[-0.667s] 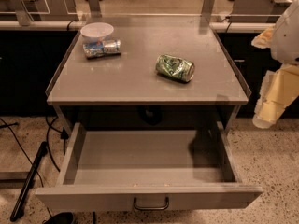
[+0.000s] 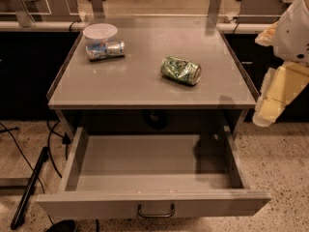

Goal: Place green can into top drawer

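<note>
Nothing in the scene can be read as a word, brand or number. The green can (image 2: 180, 70), lying on its side on the tabletop right of centre, carries white and silver markings, but they are too blurred to make out as letters. The blue-and-silver can (image 2: 105, 50), lying at the far left just near of a white bowl (image 2: 100, 32), shows pale patches on its label that are equally illegible. The gripper (image 2: 268, 105), hanging at the right edge beside the table and above the floor, shows only cream and white surfaces with no legible mark.
</note>
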`<state>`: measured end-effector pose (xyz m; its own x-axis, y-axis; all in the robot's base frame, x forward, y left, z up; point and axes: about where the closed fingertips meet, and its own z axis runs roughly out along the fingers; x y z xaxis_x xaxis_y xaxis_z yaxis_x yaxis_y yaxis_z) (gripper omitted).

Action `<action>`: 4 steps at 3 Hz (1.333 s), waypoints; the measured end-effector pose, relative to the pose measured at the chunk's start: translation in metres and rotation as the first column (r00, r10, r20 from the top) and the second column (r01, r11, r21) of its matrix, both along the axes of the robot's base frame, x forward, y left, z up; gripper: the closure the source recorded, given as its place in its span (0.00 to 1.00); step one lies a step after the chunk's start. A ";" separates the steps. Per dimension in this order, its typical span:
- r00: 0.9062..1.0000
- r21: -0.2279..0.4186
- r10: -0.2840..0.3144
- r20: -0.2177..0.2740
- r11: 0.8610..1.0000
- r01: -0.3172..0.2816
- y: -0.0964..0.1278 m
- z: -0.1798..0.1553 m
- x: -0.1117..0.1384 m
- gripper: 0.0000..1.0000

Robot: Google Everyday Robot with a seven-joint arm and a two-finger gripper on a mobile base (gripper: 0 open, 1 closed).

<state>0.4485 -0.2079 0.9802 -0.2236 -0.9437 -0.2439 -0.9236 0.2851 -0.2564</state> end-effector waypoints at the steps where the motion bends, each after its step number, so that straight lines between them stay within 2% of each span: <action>1: 1.000 0.059 -0.018 0.008 0.998 0.018 0.017 0.000 0.018 0.00; 2: 0.996 0.124 -0.086 0.006 0.989 0.085 0.034 -0.004 0.041 0.00; 3: 0.981 0.165 -0.192 0.008 0.968 0.188 0.043 -0.006 0.060 0.00; 4: 0.981 0.166 -0.193 0.008 0.968 0.189 0.043 -0.006 0.060 0.00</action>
